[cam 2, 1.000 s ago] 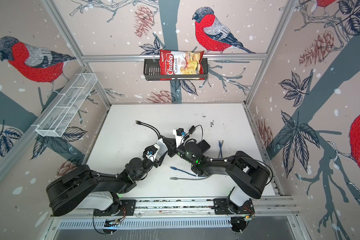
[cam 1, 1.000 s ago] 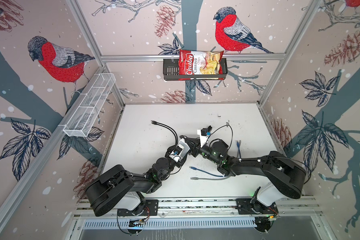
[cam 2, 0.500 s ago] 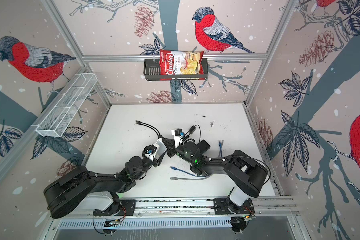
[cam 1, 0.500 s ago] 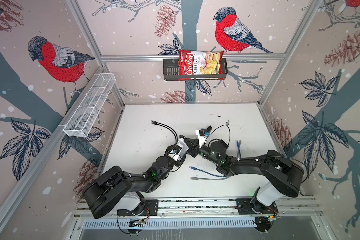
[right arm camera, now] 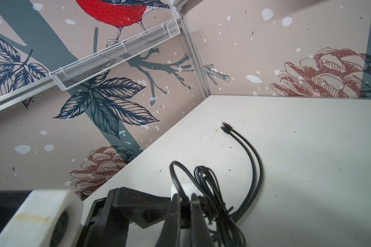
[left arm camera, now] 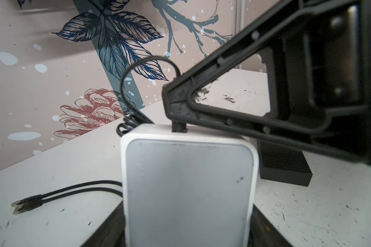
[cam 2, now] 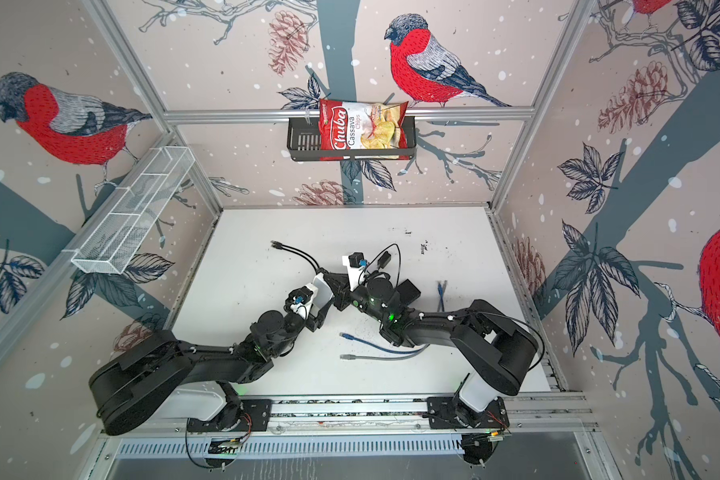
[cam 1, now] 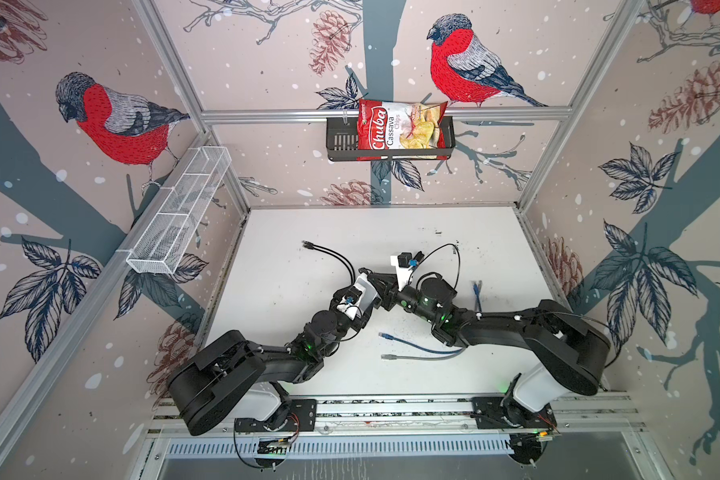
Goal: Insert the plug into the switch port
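**A:** Quick one: where's the switch (left arm camera: 189,188)?

**B:** Mid-table, betw. the two arms. The left gripper (cam 1: 366,296) has it on edge, fingers clamped on its two sides, and the flat white face is twd the left wrist cam.

**A:** And the plug (left arm camera: 179,128)?

**B:** Black, pinched tight in the tips of the right gripper (left arm camera: 178,103). It touches the switch's far edge. Can't tell if it's fully seated, as the edge hides the joint.

**A:** Its lead?

**B:** The black lead (left arm camera: 124,85) loops up from the plug. There's a coiled bundle just beside the switch's far-left corner.

**A:** Other stuff on the table (cam 1: 433,224)?

**B:**
- A black box (left arm camera: 285,169) lies flat just right of the switch, by the right arm.
- Two black cables (left arm camera: 28,202) run off far-left, ends side by side on the surface.
- A blue cable (cam 1: 387,336) and a grey cable (cam 1: 416,357) lie nearer, betw. the arms. They're close together and apart from both grippers.
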`<act>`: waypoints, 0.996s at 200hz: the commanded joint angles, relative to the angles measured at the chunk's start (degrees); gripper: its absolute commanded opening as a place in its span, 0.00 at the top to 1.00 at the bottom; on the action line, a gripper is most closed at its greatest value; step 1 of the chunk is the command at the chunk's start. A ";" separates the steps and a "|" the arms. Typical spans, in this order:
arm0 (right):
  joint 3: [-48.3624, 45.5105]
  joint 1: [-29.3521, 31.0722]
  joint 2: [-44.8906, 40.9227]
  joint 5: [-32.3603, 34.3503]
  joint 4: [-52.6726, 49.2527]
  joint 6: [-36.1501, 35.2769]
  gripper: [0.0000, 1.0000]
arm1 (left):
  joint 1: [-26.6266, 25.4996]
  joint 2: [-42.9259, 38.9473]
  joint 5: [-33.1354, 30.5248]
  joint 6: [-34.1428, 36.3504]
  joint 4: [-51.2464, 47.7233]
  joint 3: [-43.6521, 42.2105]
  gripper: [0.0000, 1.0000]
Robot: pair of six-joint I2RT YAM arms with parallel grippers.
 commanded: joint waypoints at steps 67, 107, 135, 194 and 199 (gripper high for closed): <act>4.32 -1.97 -0.38 -9.47 -21.62 -1.14 0.78 | -0.38 -3.90 3.78 -3.30 2.59 2.92 0.77; 4.78 -3.12 -1.44 -8.98 -22.91 -1.74 0.60 | -0.51 -3.61 3.21 -4.01 -1.65 3.46 0.77; 4.17 -4.67 -3.68 -8.52 -23.53 -2.26 0.47 | -0.56 -3.42 3.00 -4.45 -3.32 3.64 0.77; 1.78 -9.90 -10.54 -7.29 -24.96 -2.90 0.23 | -0.65 -2.81 2.70 -4.37 -3.68 3.36 0.77; 1.54 -10.18 -11.12 -7.06 -24.96 -3.02 0.22 | -0.63 -2.75 2.77 -4.36 -3.76 3.39 0.77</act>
